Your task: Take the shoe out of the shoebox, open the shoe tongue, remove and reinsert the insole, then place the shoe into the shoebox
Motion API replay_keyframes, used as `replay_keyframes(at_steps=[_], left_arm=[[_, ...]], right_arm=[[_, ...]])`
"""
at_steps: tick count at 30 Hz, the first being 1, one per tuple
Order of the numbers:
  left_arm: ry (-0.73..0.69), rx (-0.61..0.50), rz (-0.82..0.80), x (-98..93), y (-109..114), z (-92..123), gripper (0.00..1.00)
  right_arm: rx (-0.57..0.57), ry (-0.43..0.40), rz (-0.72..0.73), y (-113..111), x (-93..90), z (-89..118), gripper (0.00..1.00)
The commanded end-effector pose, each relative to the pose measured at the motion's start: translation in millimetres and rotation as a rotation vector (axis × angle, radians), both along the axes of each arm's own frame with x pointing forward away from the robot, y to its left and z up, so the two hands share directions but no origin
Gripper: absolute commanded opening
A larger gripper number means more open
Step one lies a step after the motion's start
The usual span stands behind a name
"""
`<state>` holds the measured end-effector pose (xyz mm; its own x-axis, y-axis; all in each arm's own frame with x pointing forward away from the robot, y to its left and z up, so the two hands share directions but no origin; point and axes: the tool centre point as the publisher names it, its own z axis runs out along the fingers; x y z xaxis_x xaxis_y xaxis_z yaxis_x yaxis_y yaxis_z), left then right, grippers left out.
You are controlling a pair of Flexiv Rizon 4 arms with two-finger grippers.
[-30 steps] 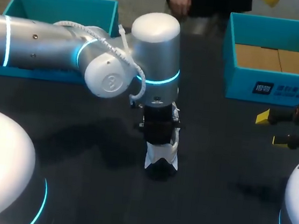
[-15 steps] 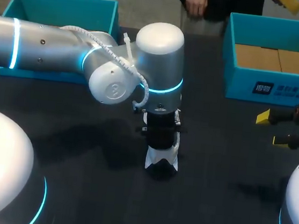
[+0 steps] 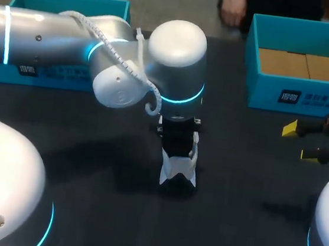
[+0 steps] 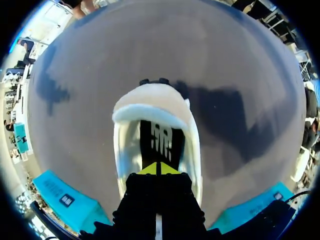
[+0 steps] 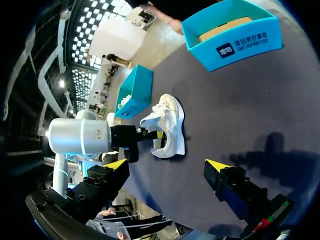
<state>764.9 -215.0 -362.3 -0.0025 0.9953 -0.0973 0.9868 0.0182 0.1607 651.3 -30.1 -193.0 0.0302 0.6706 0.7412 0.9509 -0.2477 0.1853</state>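
Observation:
A white shoe [image 3: 178, 171] stands on the dark table near the middle, heel toward me. My left arm comes in from the left, and its gripper [image 3: 178, 151] points straight down into the shoe's opening. In the left wrist view the two yellow tips of the left gripper [image 4: 159, 168] are pressed together, shut, right over the black insole [image 4: 161, 141] inside the white shoe [image 4: 150, 102]; whether they pinch it is hidden. My right gripper [image 3: 306, 142] hangs open at the table's right side, far from the shoe [image 5: 169, 125]. Its fingers [image 5: 116, 165] stand wide apart with nothing between them.
A teal shoebox [image 3: 301, 94] lined with brown cardboard stands at the back right. A second teal box [image 3: 68, 5] sits at the back left, partly behind my left arm. Bare dark table lies around the shoe.
My left arm's wrist has drifted slightly to the right above the shoe. The shoe and my right arm have stayed put.

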Motion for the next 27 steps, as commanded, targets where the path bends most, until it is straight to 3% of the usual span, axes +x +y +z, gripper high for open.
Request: replay_keyframes(at_steps=[1, 2, 4, 6, 11, 13, 14, 16, 20, 22, 27], left_arm=[[-0.123, 0.019, 0.005, -1.0, 3, 16, 0.00], [-0.142, 0.023, 0.008, -0.1, 2, 16, 0.03], [-0.148, 0.025, 0.012, 3.2, 2, 17, 0.20], [-0.157, 0.021, 0.023, 6.3, 1, 17, 0.21], [-0.167, 0.021, 0.058, 11.0, 0, 17, 0.46], [-0.158, 0.018, 0.061, 11.2, 0, 17, 0.49], [-0.161, 0.025, 0.068, 12.8, 0, 16, 0.56], [-0.161, 0.032, 0.068, 13.3, 0, 13, 0.54], [-0.155, 0.042, 0.075, 14.4, 0, 9, 0.62], [-0.153, 0.038, 0.087, 15.6, 0, 11, 1.00], [-0.149, 0.032, 0.087, 16.7, 0, 14, 1.00]], right_arm=[[-0.006, -0.065, -0.075, -2, -15.0, 5, 1.00], [-0.006, -0.065, -0.075, -2, -15.0, 5, 1.00], [-0.006, -0.065, -0.075, -2, -15.0, 5, 1.00], [-0.006, -0.065, -0.075, -2, -15.0, 5, 1.00], [-0.006, -0.065, -0.075, -2, -15.0, 5, 1.00], [-0.006, -0.065, -0.075, -2, -15.0, 5, 1.00], [-0.006, -0.065, -0.075, -2, -15.0, 5, 1.00], [-0.006, -0.065, -0.075, -2, -15.0, 5, 1.00], [-0.006, -0.065, -0.075, -2, -15.0, 5, 1.00], [-0.006, -0.065, -0.075, -2, -15.0, 5, 1.00], [-0.006, -0.065, -0.075, -2, -15.0, 5, 1.00]])
